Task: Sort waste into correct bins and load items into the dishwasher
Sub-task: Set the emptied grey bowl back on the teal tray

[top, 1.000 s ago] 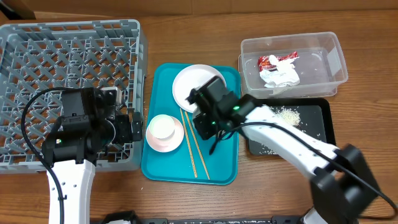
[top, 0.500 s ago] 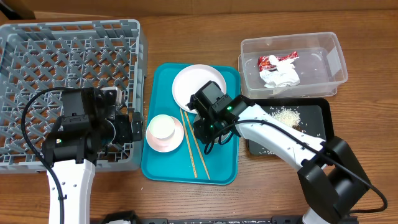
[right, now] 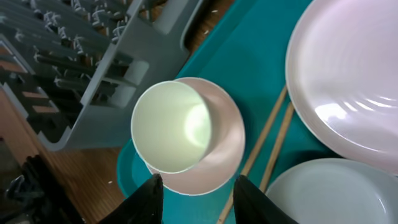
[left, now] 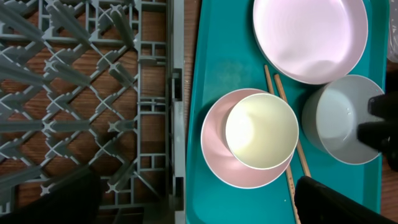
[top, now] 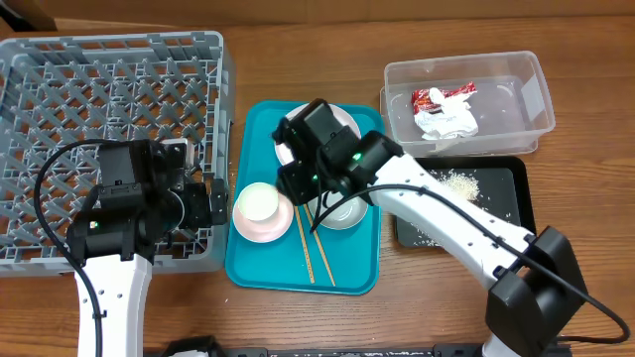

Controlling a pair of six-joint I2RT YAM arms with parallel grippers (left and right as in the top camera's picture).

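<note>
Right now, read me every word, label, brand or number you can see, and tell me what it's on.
No text can be read in any view.
Red wrapper in the clear tub: any print on it is too small and blurred to read.
Nothing else in view shows writing.

no text is legible; print on the red snack wrapper (top: 444, 96) is too small.
</note>
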